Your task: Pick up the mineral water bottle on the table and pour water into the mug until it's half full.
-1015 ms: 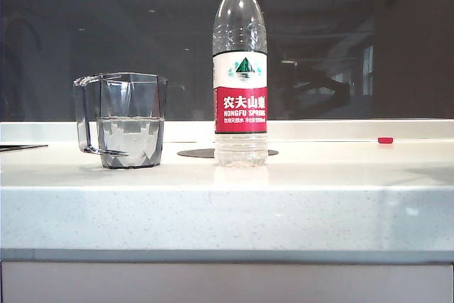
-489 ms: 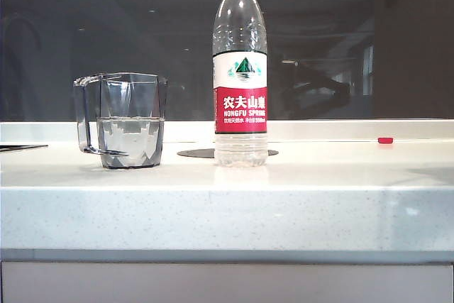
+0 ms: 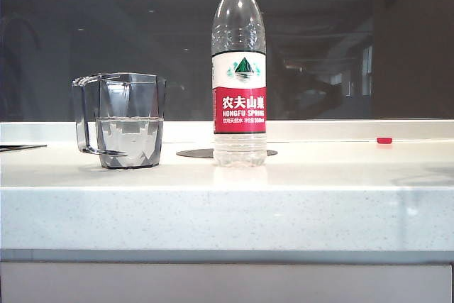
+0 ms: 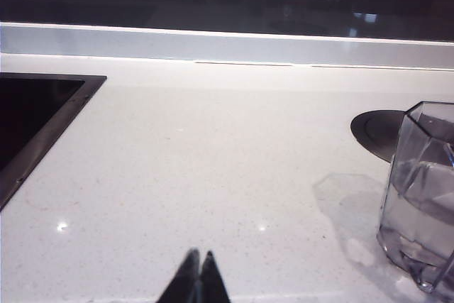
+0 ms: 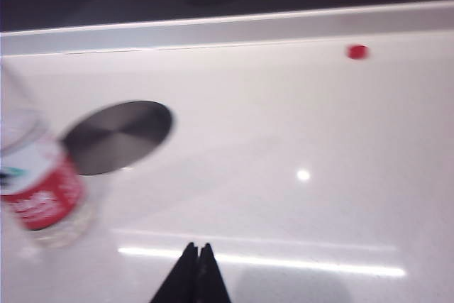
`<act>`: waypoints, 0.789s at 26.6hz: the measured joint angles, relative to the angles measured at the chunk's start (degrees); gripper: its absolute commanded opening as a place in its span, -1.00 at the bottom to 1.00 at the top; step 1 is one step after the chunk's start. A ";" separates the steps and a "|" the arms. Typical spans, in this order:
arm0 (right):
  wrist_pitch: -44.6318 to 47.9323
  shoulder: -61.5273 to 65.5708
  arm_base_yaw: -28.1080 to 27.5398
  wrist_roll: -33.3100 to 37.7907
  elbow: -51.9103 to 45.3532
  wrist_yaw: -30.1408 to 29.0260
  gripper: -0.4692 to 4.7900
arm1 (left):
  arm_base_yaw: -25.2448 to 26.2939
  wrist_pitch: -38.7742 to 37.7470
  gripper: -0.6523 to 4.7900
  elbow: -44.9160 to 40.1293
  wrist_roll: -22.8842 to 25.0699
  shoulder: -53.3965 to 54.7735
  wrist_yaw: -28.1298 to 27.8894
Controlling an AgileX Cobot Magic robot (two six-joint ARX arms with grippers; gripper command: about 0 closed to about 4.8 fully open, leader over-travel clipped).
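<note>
The mineral water bottle [image 3: 239, 69] stands upright and uncapped on the table [image 3: 284, 196], right of the mug [image 3: 124, 122]. The mug holds water [image 3: 131, 136] up to about mid height. Neither gripper shows in the exterior view. In the left wrist view my left gripper [image 4: 199, 255] is shut and empty above bare countertop, with the mug [image 4: 425, 196] off to one side and apart from it. In the right wrist view my right gripper [image 5: 198, 248] is shut and empty, well clear of the blurred bottle [image 5: 39, 189].
A dark round disc [image 3: 202, 152] is set into the counter behind the bottle. A small red cap [image 3: 384, 140] lies at the back right by the low white ledge. A dark inset panel [image 4: 35, 118] lies on the far side of the left gripper from the mug.
Bottle and mug stand where they were. The dark reflection in the glass to the right of the bottle has shifted.
</note>
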 measured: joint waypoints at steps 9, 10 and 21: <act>21.49 0.09 -22.10 -1.70 -16.02 -23.39 -0.83 | 0.00 0.00 -0.77 0.00 0.00 0.00 -0.02; 23.93 -0.02 -25.00 -1.77 -17.25 -27.12 -0.83 | 0.00 -0.02 -0.77 0.00 0.00 0.00 0.00; 30.69 -8.57 -42.16 -6.29 -22.67 -45.13 -0.83 | 0.00 -0.02 -0.77 0.00 0.00 0.00 0.00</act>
